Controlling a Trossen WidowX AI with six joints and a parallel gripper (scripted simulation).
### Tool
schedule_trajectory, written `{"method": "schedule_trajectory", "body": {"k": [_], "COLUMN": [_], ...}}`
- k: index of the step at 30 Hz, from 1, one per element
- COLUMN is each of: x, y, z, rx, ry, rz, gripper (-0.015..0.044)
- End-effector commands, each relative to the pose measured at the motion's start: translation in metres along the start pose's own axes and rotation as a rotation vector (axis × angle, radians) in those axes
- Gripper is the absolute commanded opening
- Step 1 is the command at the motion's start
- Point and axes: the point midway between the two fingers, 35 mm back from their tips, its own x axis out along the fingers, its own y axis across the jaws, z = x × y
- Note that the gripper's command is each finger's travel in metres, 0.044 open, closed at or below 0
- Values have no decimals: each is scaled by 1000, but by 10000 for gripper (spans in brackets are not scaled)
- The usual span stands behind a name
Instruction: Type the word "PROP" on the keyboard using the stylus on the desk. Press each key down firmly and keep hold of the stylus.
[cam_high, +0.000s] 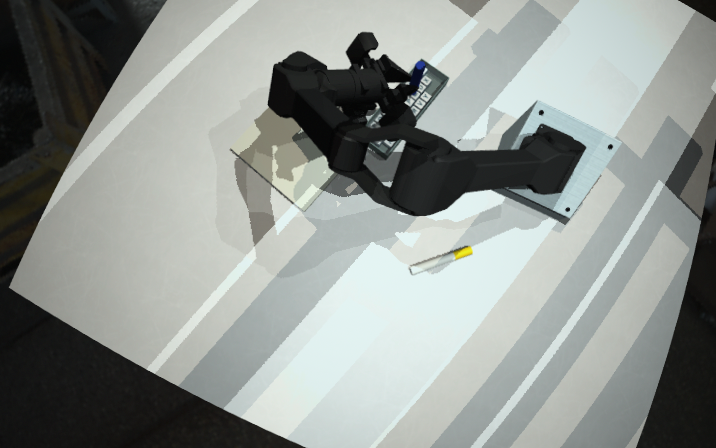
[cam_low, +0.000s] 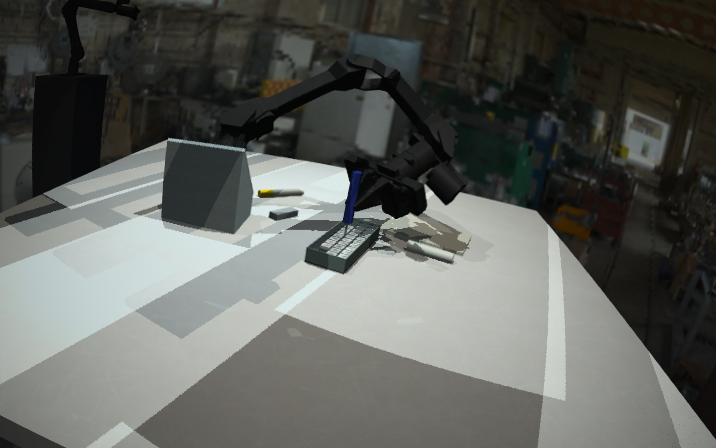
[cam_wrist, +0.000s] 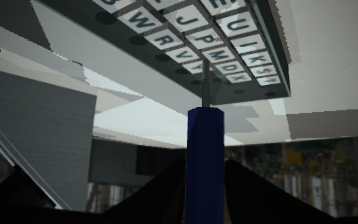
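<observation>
The blue stylus stands nearly upright, thin grey tip down, over the small dark keyboard with white letter keys. My gripper is shut on the stylus, above the keyboard. In the wrist view the tip ends among the P, M, V and Y keys, near the gap between two key rows. I cannot tell whether it touches a key or which one. The arm hides part of the keyboard in the top view.
The metal arm base stands beside the keyboard. A yellow-ended marker and a small grey block lie on the table. A pale thin sheet and a white cylinder lie on the keyboard's other side.
</observation>
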Motion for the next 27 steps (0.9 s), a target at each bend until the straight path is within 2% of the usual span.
{"method": "schedule_trajectory", "body": {"k": [1, 27], "x": [1, 6], "y": [0, 0], "z": [3, 12], "rx": [4, 4], "ry": [-5, -5], "rz": [1, 1], "gripper": [81, 81]}}
